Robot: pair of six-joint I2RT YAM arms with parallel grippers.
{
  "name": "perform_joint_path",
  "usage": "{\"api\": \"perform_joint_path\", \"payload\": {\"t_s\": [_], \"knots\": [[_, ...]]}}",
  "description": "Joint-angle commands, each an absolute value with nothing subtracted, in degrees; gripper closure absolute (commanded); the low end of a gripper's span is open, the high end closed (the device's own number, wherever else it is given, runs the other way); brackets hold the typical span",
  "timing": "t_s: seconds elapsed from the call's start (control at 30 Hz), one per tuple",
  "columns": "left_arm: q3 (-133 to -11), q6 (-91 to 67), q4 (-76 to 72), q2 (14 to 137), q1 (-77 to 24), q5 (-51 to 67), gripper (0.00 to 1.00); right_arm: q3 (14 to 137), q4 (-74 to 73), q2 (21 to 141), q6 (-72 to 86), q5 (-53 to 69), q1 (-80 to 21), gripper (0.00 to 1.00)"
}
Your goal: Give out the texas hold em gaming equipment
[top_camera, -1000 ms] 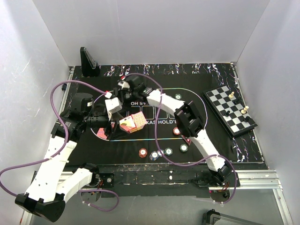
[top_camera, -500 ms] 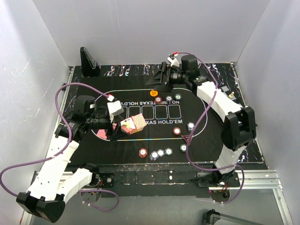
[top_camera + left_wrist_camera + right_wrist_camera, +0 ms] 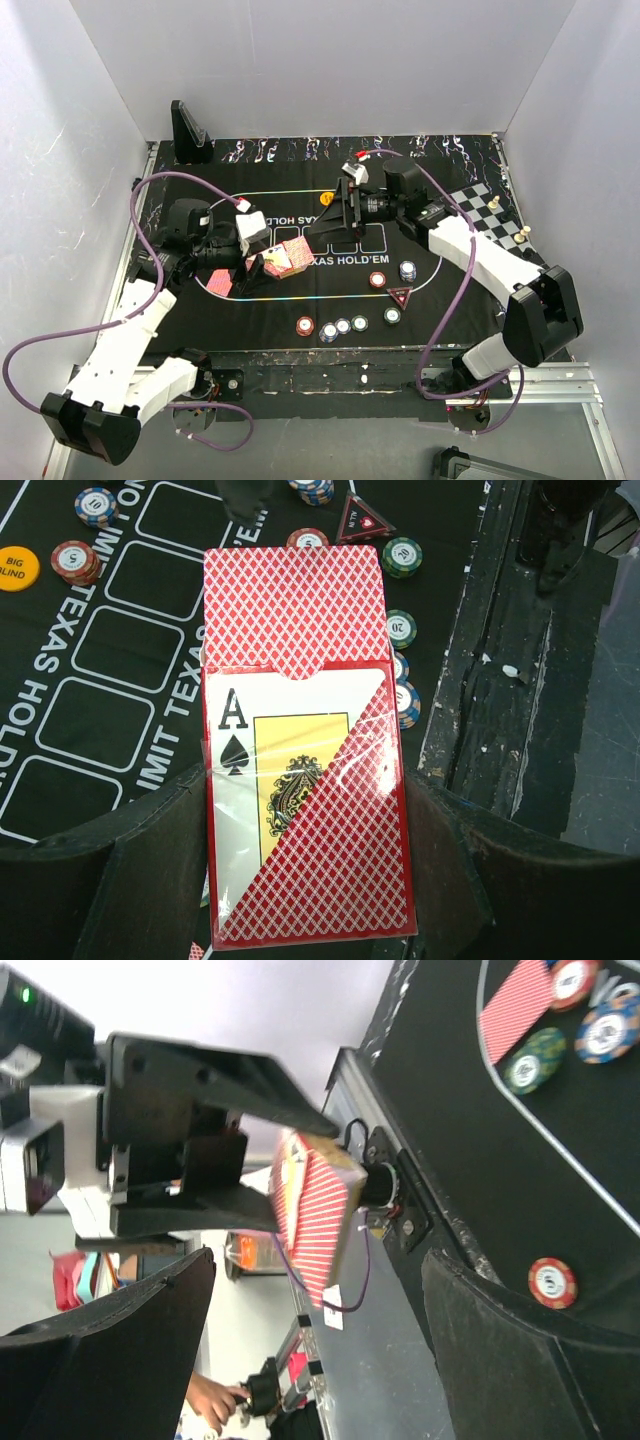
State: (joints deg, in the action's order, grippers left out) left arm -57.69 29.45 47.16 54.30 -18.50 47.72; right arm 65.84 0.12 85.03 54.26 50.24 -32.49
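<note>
My left gripper [image 3: 268,262] is shut on a red-backed card box [image 3: 287,257] with an ace of spades on its face and holds it above the black mat. In the left wrist view the box [image 3: 300,750] sits between both fingers, flap end pointing away. My right gripper [image 3: 322,224] is open and empty, just right of the box and facing it; the box [image 3: 315,1210] shows ahead of its fingers [image 3: 100,1360]. Poker chips [image 3: 343,326] line the mat's near edge. A red chip [image 3: 377,279], a white stack [image 3: 407,270] and the triangular marker [image 3: 400,296] lie at the right.
An orange big-blind chip [image 3: 327,199] lies on the mat [image 3: 440,300] behind the right gripper. A red-backed card [image 3: 220,285] lies at the mat's left end. The chessboard [image 3: 497,255] is at the right, partly under the right arm. A black stand [image 3: 188,130] stands back left.
My right arm has risen and swung to the right, and its open gripper now faces the card box. My left gripper has shifted slightly with the box still held.
</note>
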Motion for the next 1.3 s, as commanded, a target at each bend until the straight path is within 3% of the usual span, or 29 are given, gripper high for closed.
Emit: {"api": "perform_joint_path", "payload": {"t_s": [0.0, 0.27, 0.73, 1.0, 1.27], "knots": [[-59.2, 30.2, 43.9, 55.3, -18.5, 48.8, 1.0, 66.2, 3.7, 83.9, 55.1, 51.2, -37.4, 0.09], [-60.4, 29.8, 43.7, 55.5, -18.5, 49.0, 1.0, 68.1, 3.2, 88.3, 55.0, 51.0, -40.5, 0.1], [-61.4, 27.4, 42.5, 55.1, -18.5, 50.8, 1.0, 67.2, 6.2, 90.4, 56.8, 51.7, -40.6, 0.46], [-61.5, 26.6, 42.7, 54.2, -18.5, 51.2, 1.0, 65.3, 8.3, 89.7, 58.4, 51.2, -39.4, 0.61], [-61.6, 26.3, 42.5, 54.3, -18.5, 51.7, 1.0, 63.4, 8.2, 87.5, 58.2, 51.2, -37.0, 0.69]]}}
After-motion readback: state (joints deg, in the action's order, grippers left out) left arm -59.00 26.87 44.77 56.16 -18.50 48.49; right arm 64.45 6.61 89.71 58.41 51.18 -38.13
